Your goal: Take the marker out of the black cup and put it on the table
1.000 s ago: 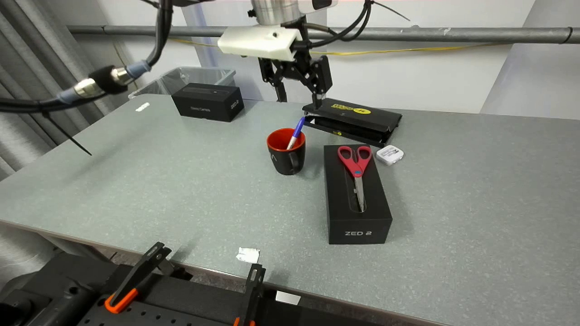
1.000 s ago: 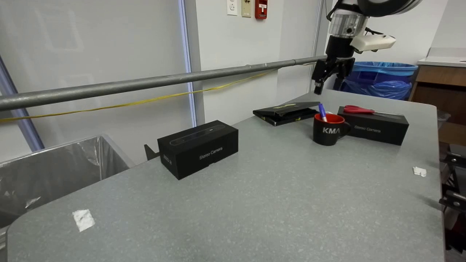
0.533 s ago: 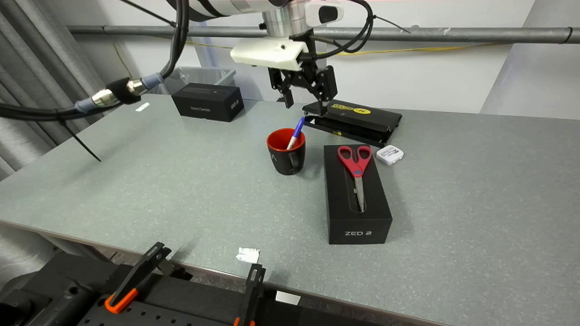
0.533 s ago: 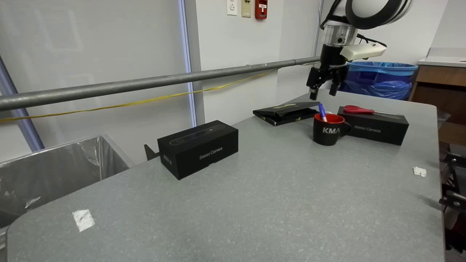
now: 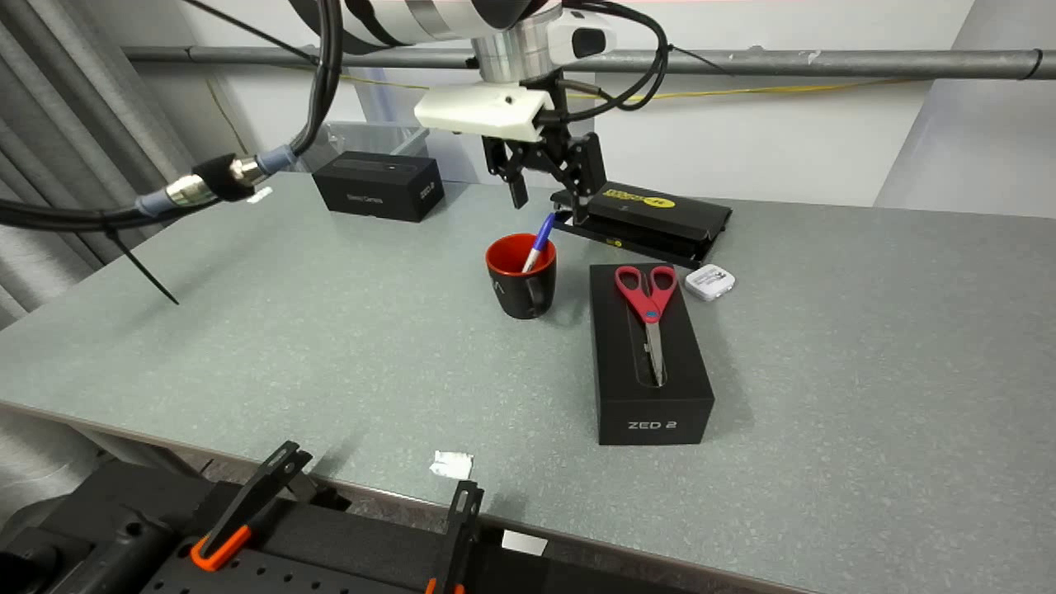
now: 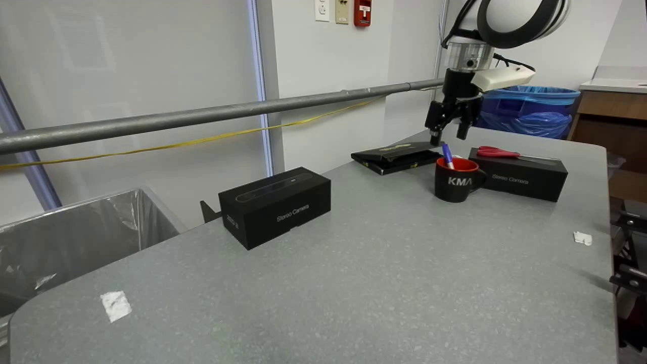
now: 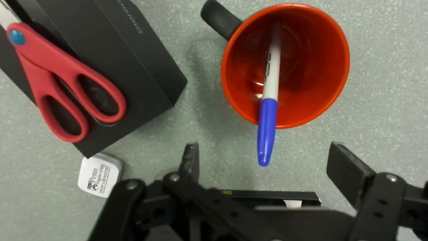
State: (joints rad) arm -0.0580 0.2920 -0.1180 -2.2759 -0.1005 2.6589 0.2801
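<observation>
The marker has a blue cap and a white barrel. It leans inside the black cup, cap end up and sticking out over the red rim. The black cup, red inside, stands upright on the grey table, and shows in both exterior views. The marker's cap shows there too. My gripper is open and empty. In the wrist view the cap tip lies between the fingers, touching neither. In the exterior views my gripper hangs above and behind the cup.
Red-handled scissors lie on a black box beside the cup. An open flat black box lies behind it, with a small white case nearby. Another black box stands farther off. A pipe runs along the wall.
My gripper has come down toward the marker's cap, first shifting sideways toward the cup and then slightly back. It stays open. The cup and marker have not moved.
</observation>
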